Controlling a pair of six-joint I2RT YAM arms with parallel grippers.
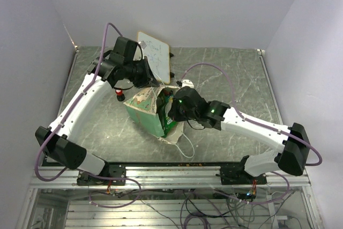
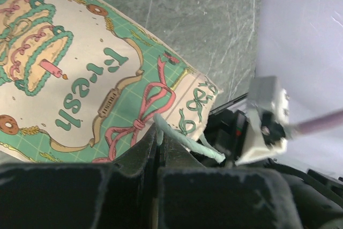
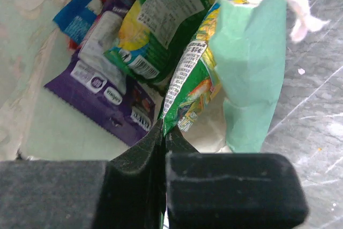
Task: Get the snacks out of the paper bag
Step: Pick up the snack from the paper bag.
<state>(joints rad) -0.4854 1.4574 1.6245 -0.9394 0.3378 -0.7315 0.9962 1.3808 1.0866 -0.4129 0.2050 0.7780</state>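
The right gripper [image 3: 162,132] is fully closed. Its jaws meet on the bottom corner of a green packet [image 3: 188,92] just inside the mouth of the paper bag [image 3: 251,63]. From the wrist view it looks like a thin pinch on a glossy edge. Around that packet lie the other snacks [image 3: 153,20], all inside the bag, among them a purple packet [image 3: 99,95] flat against the inner wall. The bag lies on its side on the counter [image 3: 316,111], with its mouth turned toward the right arm. At the bag's edge the left gripper [image 2: 159,144] is also closed, clamped on the pale green cord handle [image 2: 187,142], which anchors the bag.

The step in hand seems to be drawing this first packet out. It would go best as a slow pull straight back along the bag's length and low to the counter, so the corner does not slide free. The packet also has to clear the folded mint flap beside it. The left hold should be firm enough that the bag does not drag along. If the pinch slips, a deeper grip is the remedy — not a faster pull.
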